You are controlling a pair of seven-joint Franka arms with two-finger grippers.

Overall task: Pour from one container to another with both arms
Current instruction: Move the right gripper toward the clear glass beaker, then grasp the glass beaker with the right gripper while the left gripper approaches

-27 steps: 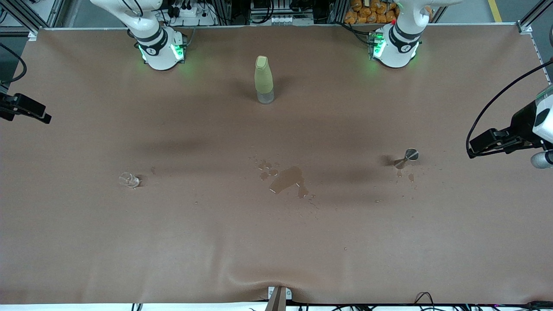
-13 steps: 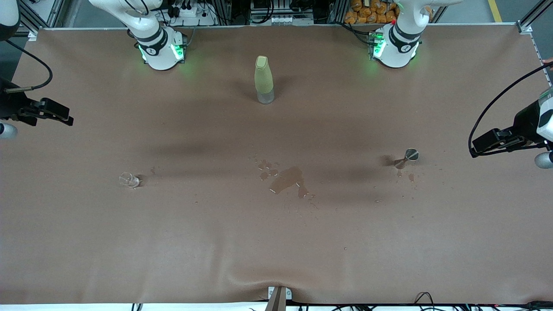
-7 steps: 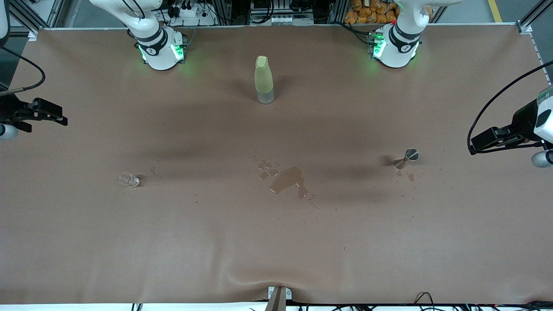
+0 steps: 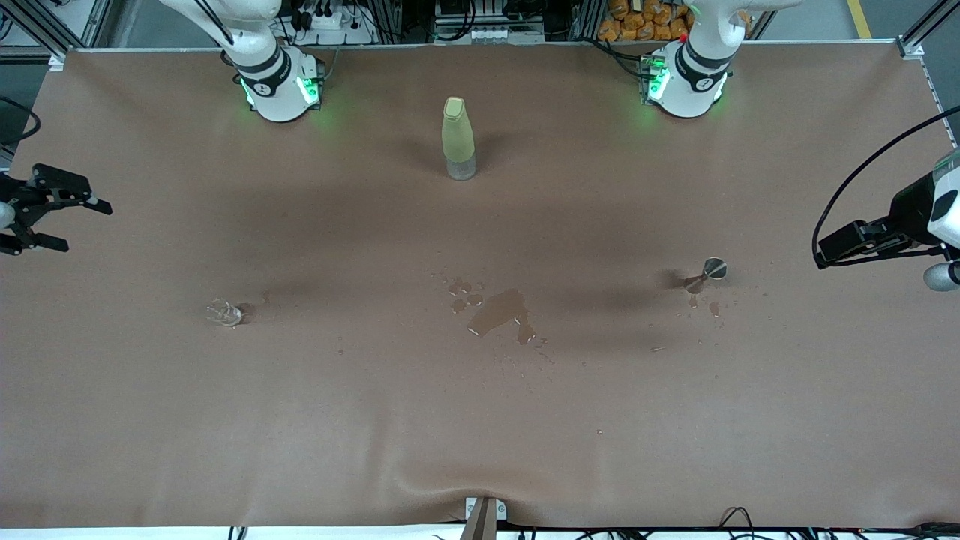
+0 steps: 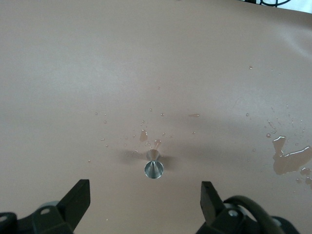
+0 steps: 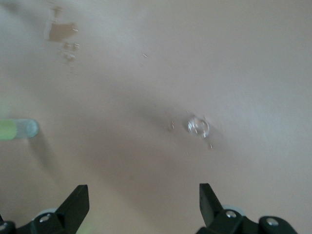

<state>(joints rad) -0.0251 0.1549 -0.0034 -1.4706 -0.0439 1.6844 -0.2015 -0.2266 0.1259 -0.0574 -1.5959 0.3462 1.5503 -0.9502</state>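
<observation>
On the big brown table (image 4: 480, 420) two white robot arms stand at the edge farthest from the front camera. The right arm (image 4: 259, 56) has its base toward one end of that edge, and the left arm (image 4: 694, 64) has its base toward the other end. Both bases glow green.

The right gripper (image 4: 64, 221) hangs in the air over the short edge at the right arm's end of the table. Its two black fingers (image 6: 73, 207) are spread wide apart and hold nothing. The left gripper (image 4: 844, 244) hangs in the air over the short edge at the left arm's end of the table. Its fingers (image 5: 78, 202) are spread wide too, and nothing is between them.

A tall light green bottle (image 4: 458, 137) stands upright near the farthest edge, about midway between the two bases. Its bottom part is clear.

A wet brown puddle (image 4: 499, 311) lies near the middle of the table, with little drops around it.

A small shiny metal measuring cup (image 4: 709, 272) stands toward the left arm's end of the table, and the left wrist view looks down on it (image 5: 153, 163). Some small drops lie just beside it.

A tiny clear glass (image 4: 224, 312) sits toward the right arm's end of the table, well apart from the puddle. The right wrist view shows it (image 6: 198, 126) too.
</observation>
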